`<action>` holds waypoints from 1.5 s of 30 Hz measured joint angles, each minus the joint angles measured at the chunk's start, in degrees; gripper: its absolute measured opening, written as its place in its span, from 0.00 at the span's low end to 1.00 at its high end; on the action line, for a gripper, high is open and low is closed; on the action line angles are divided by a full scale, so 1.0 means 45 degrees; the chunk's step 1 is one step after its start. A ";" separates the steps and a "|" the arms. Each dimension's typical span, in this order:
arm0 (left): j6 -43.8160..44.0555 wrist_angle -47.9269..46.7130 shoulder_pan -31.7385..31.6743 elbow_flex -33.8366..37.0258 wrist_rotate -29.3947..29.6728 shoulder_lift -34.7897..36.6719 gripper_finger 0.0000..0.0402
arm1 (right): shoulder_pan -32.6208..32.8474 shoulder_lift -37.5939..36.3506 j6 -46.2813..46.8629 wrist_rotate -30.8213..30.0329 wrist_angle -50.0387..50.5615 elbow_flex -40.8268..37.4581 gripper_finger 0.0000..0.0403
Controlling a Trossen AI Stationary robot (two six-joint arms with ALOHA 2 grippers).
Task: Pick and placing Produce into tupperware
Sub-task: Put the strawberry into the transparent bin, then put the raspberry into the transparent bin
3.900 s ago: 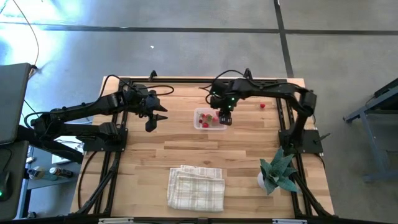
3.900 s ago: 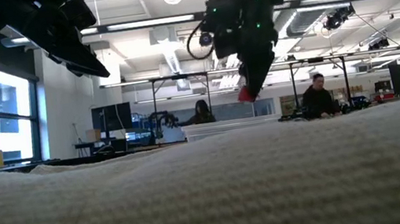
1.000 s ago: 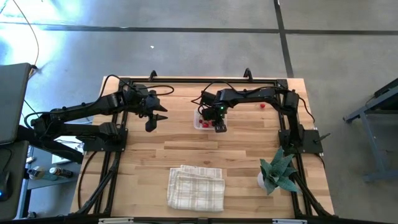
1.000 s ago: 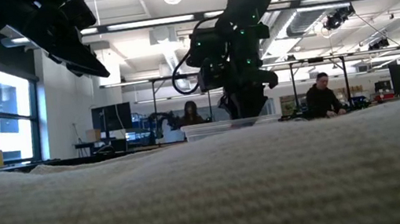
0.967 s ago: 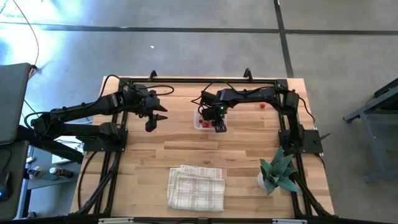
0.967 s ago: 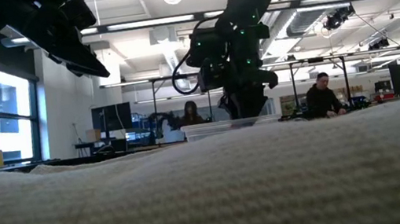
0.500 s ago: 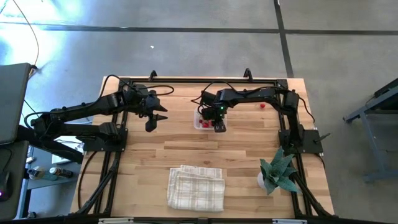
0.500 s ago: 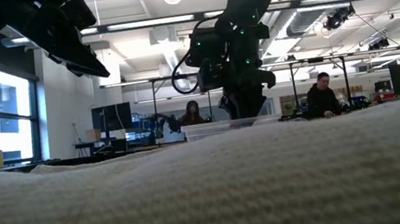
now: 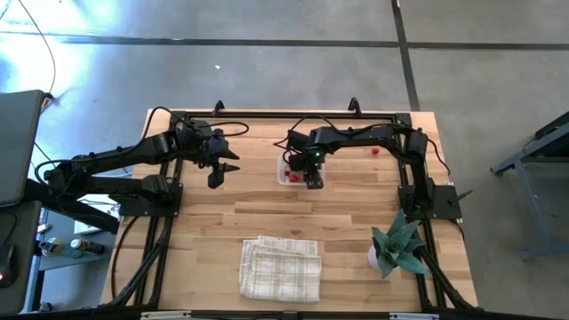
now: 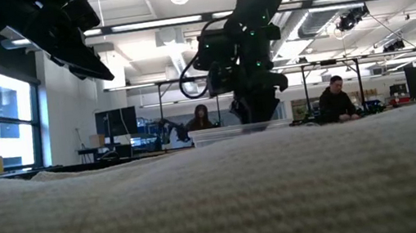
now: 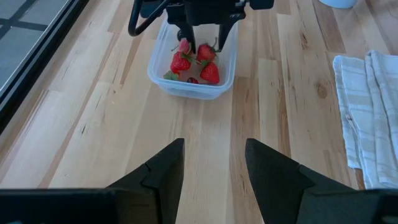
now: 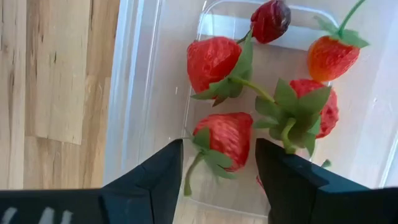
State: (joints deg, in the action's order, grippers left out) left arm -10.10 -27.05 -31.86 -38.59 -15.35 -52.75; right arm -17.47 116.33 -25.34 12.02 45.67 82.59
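Observation:
The clear tupperware [image 9: 286,169] stands on the wooden table at mid-far. It holds several red strawberries [image 12: 214,59] and a dark piece [image 12: 270,18], also seen in the left wrist view [image 11: 210,71]. My right gripper [image 12: 217,144] is open and points down into the container. Its fingers stand on either side of one strawberry [image 12: 227,134] lying on the container's floor, and no touch shows. In the high view it [image 9: 313,180] covers the container's right part. My left gripper [image 9: 220,169] is open and empty, raised left of the container. One red piece [image 9: 375,151] lies on the table at far right.
A white checked folded cloth [image 9: 280,268] lies near the table's front edge and fills the low view's foreground [image 10: 221,205]. A green plant in a white pot [image 9: 396,249] stands at the near right. Black frame rails run along the table's sides. People sit in the room behind.
In the last second nothing has visibly moved. About four seconds ago my right gripper was higher and farther right with a red piece between its fingers. It now stands lower, over the container, with its fingers apart.

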 joint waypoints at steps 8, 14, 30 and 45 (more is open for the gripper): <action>0.0001 0.0000 0.0000 0.0003 0.0000 -0.0001 0.40 | 0.0000 -0.0079 0.0000 -0.0009 0.0350 0.0000 0.48; 0.0002 0.0000 -0.0001 0.0004 0.0000 -0.0004 0.40 | 0.0000 -0.0373 0.0000 -0.0016 0.0431 0.0655 0.48; 0.0002 0.0000 -0.0005 0.0000 0.0000 -0.0003 0.40 | -0.0721 -0.0441 0.1260 -0.0560 0.5476 0.3398 0.48; 0.0002 0.0000 -0.0005 0.0000 -0.0004 -0.0002 0.40 | -0.2300 -0.4179 0.5270 -0.0604 0.5970 0.0917 0.48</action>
State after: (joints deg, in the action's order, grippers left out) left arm -10.09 -27.05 -31.88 -38.59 -15.37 -52.76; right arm -27.82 97.53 -1.63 9.30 72.54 86.71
